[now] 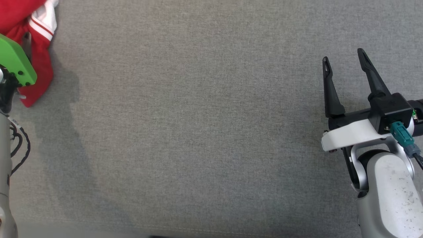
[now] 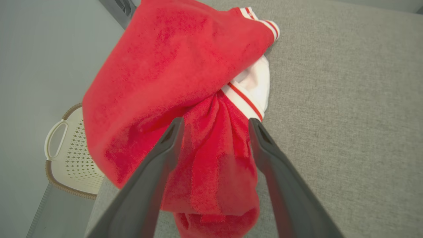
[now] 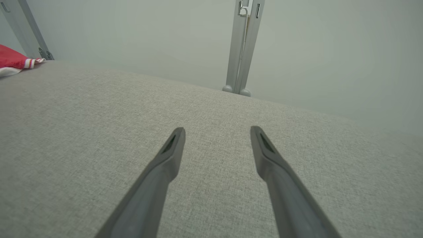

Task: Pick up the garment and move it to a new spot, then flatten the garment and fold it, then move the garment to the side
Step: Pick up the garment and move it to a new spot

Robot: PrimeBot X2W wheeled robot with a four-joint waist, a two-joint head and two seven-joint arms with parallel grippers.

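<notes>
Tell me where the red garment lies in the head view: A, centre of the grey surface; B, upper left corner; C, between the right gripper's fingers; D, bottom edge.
B: the red garment lies bunched at the upper left corner of the grey surface, well away from the right gripper.

Long, tapered dark fingers (image 1: 331,96) on right gripper (image 1: 343,54); black housing (image 1: 391,109); teal connector (image 1: 401,131); white bracket (image 1: 350,135); speckled pale-grey forearm (image 1: 393,195). On left arm (image 1: 4,172), bright green plate (image 1: 15,62), looped black cable (image 1: 20,148).
</notes>
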